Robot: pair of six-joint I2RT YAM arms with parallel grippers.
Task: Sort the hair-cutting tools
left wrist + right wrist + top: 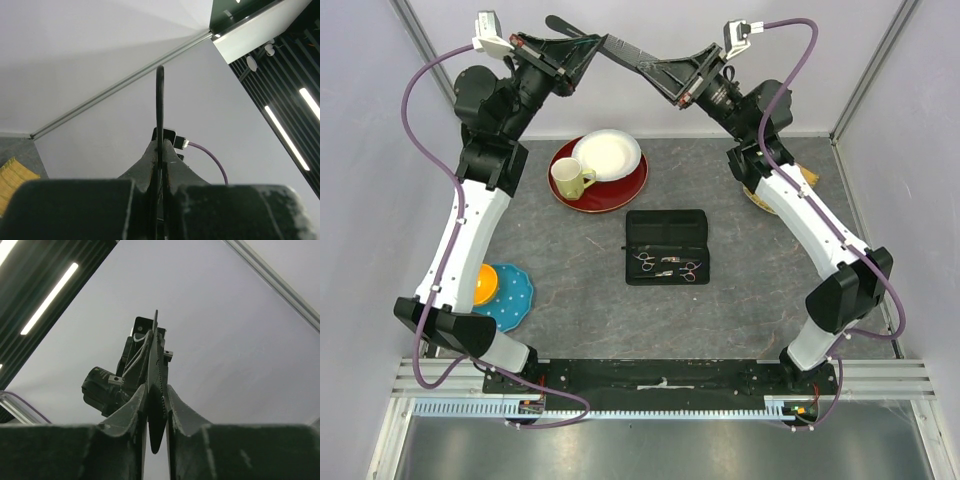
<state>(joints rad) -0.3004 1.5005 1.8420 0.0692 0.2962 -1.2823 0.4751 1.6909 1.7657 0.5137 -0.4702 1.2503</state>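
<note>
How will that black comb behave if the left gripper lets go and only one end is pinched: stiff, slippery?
Likely stiff: the black comb runs straight, with no sag, out from the left gripper. Probably light, since it looks so thin edge-on in the wrist views. Its smooth, narrow plastic may pivot or slip in a pinch near one end.

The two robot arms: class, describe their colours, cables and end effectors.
Both the left arm and the right arm have white links between bulky black joints. A purple cable loops along each to a small white camera at the wrist. The left end effector and right end effector are black, each with two wedge-shaped fingers.
</note>
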